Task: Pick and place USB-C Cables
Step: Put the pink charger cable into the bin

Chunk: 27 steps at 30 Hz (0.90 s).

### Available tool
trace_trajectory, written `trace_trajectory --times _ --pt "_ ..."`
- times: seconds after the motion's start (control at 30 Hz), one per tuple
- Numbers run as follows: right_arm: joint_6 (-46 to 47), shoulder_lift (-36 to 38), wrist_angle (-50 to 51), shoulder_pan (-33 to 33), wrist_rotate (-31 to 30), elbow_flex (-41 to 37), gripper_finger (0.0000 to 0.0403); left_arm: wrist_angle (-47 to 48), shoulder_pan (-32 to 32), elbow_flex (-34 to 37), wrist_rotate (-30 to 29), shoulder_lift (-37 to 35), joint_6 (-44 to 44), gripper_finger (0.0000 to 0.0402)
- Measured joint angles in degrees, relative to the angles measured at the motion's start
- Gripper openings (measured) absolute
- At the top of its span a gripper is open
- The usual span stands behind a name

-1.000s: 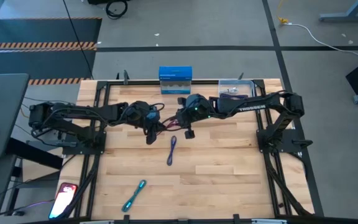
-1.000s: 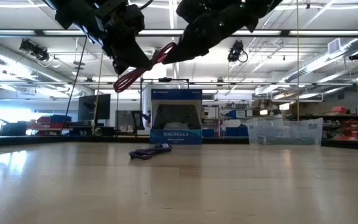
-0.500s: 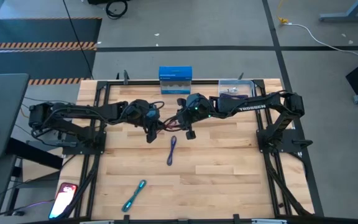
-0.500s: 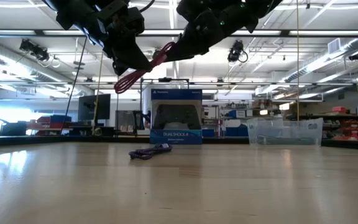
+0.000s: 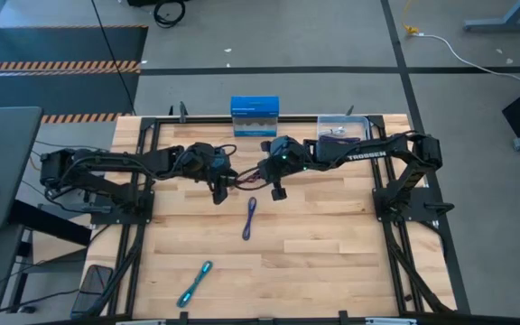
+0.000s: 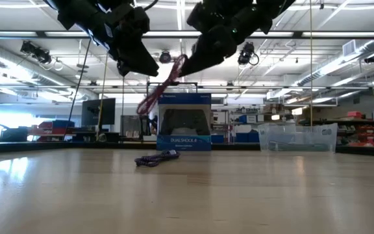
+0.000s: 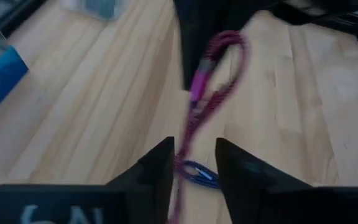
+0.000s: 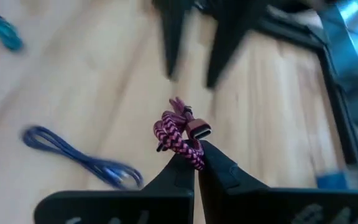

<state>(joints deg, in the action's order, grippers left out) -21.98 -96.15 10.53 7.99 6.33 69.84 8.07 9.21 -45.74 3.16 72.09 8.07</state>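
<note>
A magenta USB-C cable [image 6: 162, 86] hangs in the air above the table's middle, from my right gripper [image 6: 186, 62], which is shut on its upper end. My left gripper [image 7: 193, 148] is open just beside the cable's lower half; in the left wrist view the cable [image 7: 219, 74] runs down between its fingers, and I cannot tell whether they touch. A purple cable [image 5: 249, 218] lies flat on the table below both grippers. A teal cable [image 5: 194, 283] lies near the near edge. My right gripper pinches the magenta cable between its two fingers at the folded end [image 8: 186, 151], next to a connector [image 8: 198, 131]. The fingers slant down toward the table's left. The cable is lifted clear and hangs slack below them, toward my left gripper.
A blue box [image 5: 255, 116] stands at the far edge. A clear tray [image 5: 342, 132] to its right holds pale cable. Both arms meet over the table's far middle; bare wood [image 5: 332, 253] spreads toward the near and right sides.
My left gripper has let go of the magenta cable. The cable was drawn between both grippers; now its freed lower end has swung down and hangs from my right gripper alone.
</note>
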Motion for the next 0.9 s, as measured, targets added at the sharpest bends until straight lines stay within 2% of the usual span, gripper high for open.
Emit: trace_trajectory --times 0.13,0.27,0.37,0.47,0.57,0.67,0.8,0.9 --pt "1.3 2.0 7.0 1.4 -7.2 0.0 0.0007 4.9 0.0 0.1 -3.1 -2.1 -3.2 0.0155" --pt "3.3 6.8 17.2 3.8 -18.7 0.6 0.0007 11.3 0.0 0.0 -11.7 -4.0 -5.8 0.0166" --pt "7.7 11.5 26.6 6.1 -25.1 2.4 0.0007 14.4 0.0 0.0 -15.2 -4.1 -6.0 0.0166" --pt "11.8 16.0 34.7 8.7 -28.2 4.2 0.0006 14.7 0.0 0.0 -16.3 -4.0 -10.3 0.0167" --pt "16.1 19.7 40.2 12.4 -29.1 5.6 0.0006 7.9 0.0 1.0 -16.5 -3.9 -15.9 0.0167" --pt "19.3 20.9 49.8 17.2 -29.6 7.1 0.0006 -2.5 0.8 2.9 -13.7 -4.9 -20.0 0.0167" --pt "22.2 19.6 60.9 22.7 -29.4 8.3 0.0006 -16.9 4.5 6.0 -3.7 -5.5 -20.7 0.0161" --pt "22.2 17.6 65.2 25.1 -29.3 8.9 0.0006 -27.5 7.7 8.8 3.8 -5.9 -19.7 0.0153"
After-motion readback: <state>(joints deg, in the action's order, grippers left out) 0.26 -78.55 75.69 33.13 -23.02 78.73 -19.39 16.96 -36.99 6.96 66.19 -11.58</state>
